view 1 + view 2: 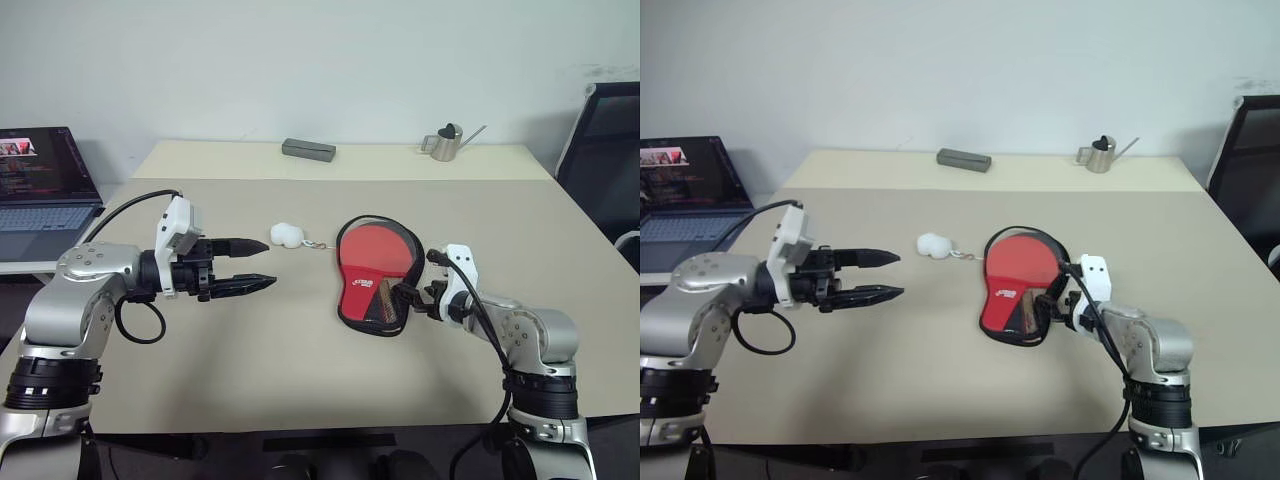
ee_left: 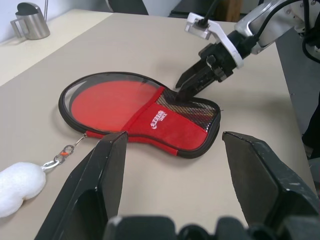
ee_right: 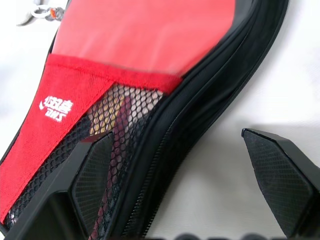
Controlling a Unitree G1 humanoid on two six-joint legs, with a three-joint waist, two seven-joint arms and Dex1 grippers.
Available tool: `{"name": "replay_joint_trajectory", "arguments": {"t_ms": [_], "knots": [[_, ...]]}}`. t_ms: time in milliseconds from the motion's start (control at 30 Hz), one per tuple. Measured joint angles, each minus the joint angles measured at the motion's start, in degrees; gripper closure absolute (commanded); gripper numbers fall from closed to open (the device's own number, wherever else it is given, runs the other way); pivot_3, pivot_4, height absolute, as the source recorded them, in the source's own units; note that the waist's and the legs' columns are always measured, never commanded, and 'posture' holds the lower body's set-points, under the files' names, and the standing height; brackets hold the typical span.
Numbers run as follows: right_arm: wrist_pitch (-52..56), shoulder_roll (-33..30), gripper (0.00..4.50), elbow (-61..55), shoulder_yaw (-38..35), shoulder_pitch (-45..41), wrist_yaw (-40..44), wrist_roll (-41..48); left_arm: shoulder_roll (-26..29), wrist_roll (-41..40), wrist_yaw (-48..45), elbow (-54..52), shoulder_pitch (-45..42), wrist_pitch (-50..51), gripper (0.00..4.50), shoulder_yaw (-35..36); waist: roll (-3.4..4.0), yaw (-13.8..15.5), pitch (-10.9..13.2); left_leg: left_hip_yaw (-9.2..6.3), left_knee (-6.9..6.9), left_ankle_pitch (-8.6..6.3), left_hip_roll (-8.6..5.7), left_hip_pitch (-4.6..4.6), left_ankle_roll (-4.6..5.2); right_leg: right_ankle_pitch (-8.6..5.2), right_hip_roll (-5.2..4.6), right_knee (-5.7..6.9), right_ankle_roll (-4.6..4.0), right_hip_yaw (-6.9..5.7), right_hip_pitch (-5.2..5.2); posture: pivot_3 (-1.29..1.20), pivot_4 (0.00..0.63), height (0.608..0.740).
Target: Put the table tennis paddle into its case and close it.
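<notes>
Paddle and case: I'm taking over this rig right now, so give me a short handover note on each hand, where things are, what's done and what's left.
Left hand: open, holding nothing, above the table, pointing toward the case.
Right hand: open, holding nothing, at the handle end of the case, one finger on the mesh pocket.
Table tennis paddle: inside the case, handle showing through the mesh.
White charm: on the table beside the case, clipped to the zipper.
Done: paddle is in.
Left: the case edge appears still unzipped; close it.
</notes>
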Motion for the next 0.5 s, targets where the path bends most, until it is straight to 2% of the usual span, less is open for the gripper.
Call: {"name": "replay_joint_trajectory", "arguments": {"t_ms": [367, 467, 500], "knots": [[-5.24, 0.96, 0.02, 4.89, 1.79, -0.8, 0.41, -0.7, 0.0, 0.01, 0.24, -0.01, -0.04, 0.0, 1.22, 0.0, -0.13, -0.45, -0.08, 0.0, -0.01, 0.0, 0.08, 0.2, 0.0, -0.09, -0.02, 0.0, -0.15, 0.04, 0.11, 0.0, 0.15, 0.74], [-5.98, 0.92, 0.6, 6.75, 1.68, -1.69, 0.31, -0.84, 0.0, 0.01, 0.53, -0.15, -0.03, 0.03, 1.22, 0.0, -0.13, -0.48, -0.08, -0.01, -0.01, 0.01, 0.11, 0.23, -0.01, -0.12, -0.02, 0.01, -0.2, 0.05, 0.11, 0.0, 0.15, 0.74], [-6.25, 0.89, 0.97, 7.16, 1.55, -1.76, 0.16, -1.08, 0.0, 0.0, 0.62, -0.25, -0.01, 0.05, 1.22, 0.0, -0.13, -0.48, -0.08, -0.02, -0.01, 0.01, 0.11, 0.23, -0.01, -0.11, -0.01, 0.02, -0.2, 0.04, 0.11, 0.0, 0.15, 0.74]]}}
